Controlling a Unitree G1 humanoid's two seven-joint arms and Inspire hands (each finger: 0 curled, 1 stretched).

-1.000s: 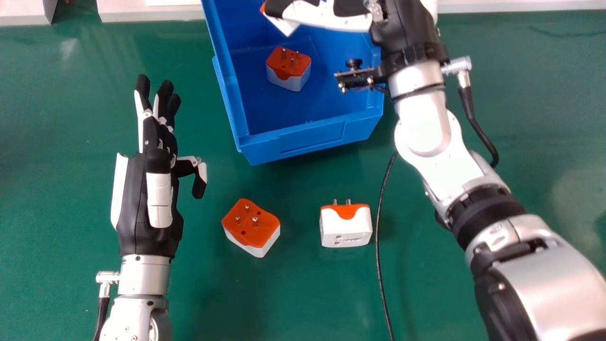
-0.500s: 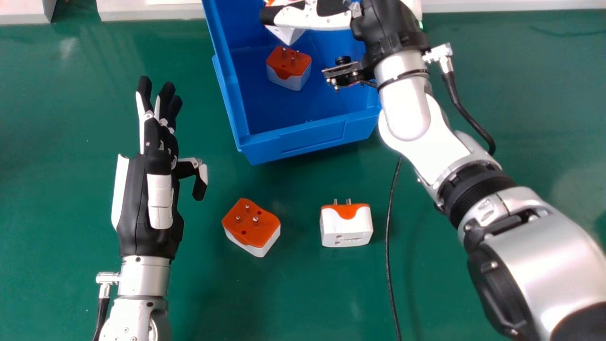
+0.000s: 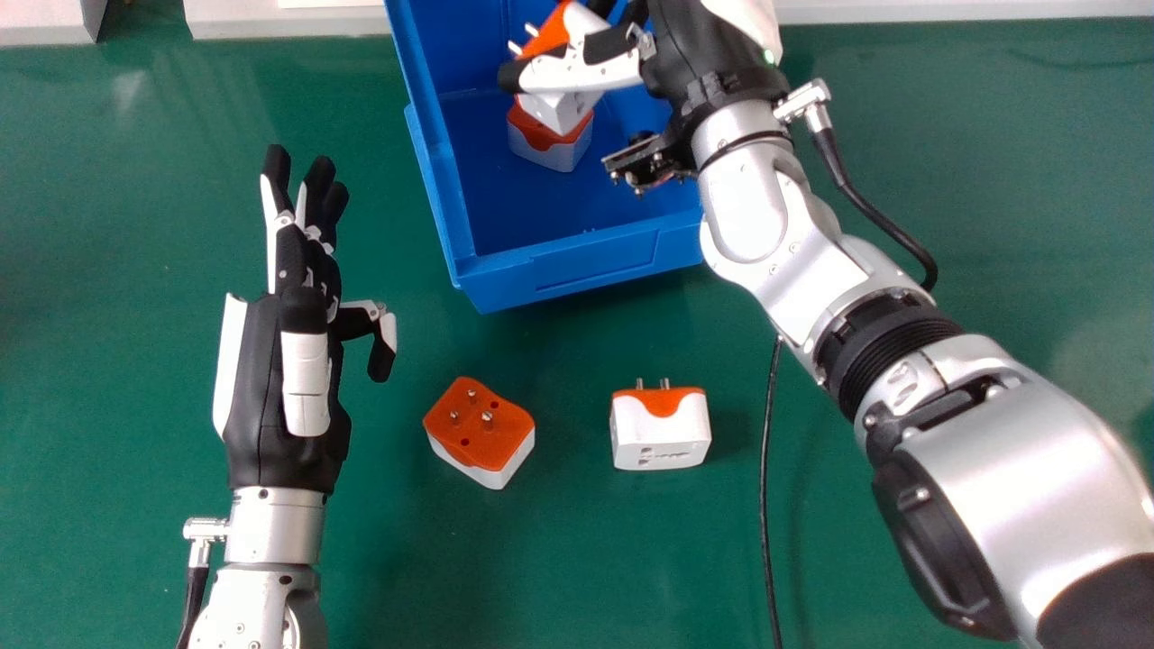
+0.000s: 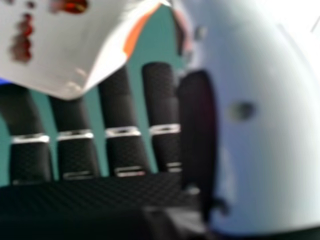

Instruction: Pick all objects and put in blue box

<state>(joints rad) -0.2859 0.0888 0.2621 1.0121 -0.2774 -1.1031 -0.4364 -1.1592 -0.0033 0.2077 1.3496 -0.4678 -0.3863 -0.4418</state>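
Over the blue box (image 3: 577,261) my right hand (image 3: 712,59) is shut on an orange-and-white plug adapter (image 3: 557,110), which hangs in front of another adapter (image 3: 550,155) lying inside the box. In the right hand view the held adapter (image 4: 55,50) lies against the fingers of my right hand (image 4: 120,112). On the table, one adapter (image 3: 480,428) sits pins up, and a second adapter (image 3: 661,431) rests with its pins toward the box. Left of them, my left hand (image 3: 288,361) is open and holds nothing.
A black cable (image 3: 766,469) runs along the green table (image 3: 559,577) to the right of the two loose adapters. Pale panels (image 3: 288,25) border the table's far edge. My right forearm crosses the right side of the head view.
My right hand has moved leftward and a little nearer over the box, bringing the held adapter in front of the one inside. The cable has shifted right. My left hand has stayed almost still.
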